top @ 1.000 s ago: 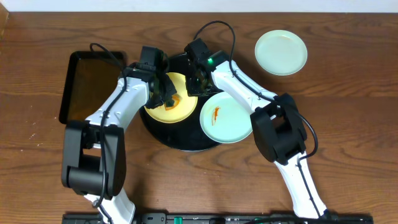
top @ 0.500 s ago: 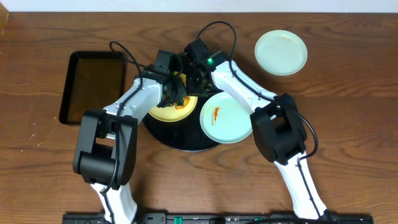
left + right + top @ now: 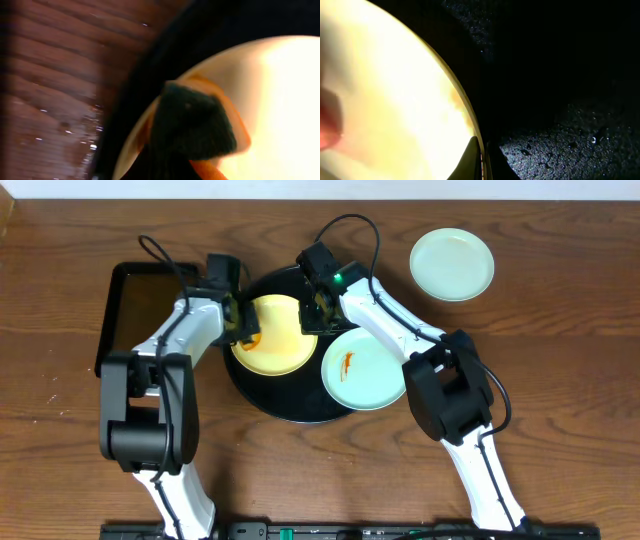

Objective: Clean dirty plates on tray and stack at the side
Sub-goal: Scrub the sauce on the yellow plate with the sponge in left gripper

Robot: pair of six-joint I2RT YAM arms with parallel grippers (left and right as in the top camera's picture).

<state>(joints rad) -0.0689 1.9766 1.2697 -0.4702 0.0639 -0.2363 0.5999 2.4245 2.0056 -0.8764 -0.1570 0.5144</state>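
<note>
The pale yellow plate [image 3: 280, 340] lies on the round black tray [image 3: 290, 408]. My left gripper [image 3: 246, 330] is at its left edge, shut on an orange sponge with a dark face [image 3: 192, 125] that presses on the plate [image 3: 280, 90]. My right gripper [image 3: 315, 315] is shut on the plate's right rim, one finger on each side in the right wrist view [image 3: 482, 155]. A mint-blue plate with an orange smear [image 3: 362, 368] lies on the tray's right part. Another mint-blue plate [image 3: 452, 264], with no smear visible, lies on the table at the back right.
A rectangular black tray [image 3: 140, 315] lies at the left, beside my left arm. The table is brown wood [image 3: 560, 380]. The round tray's wet black floor [image 3: 560, 100] shows beside the yellow plate [image 3: 395, 90].
My left gripper swept the sponge a little to the right on the yellow plate and then over to its left edge. The plate's middle now shows no smear. My right gripper has not moved.
</note>
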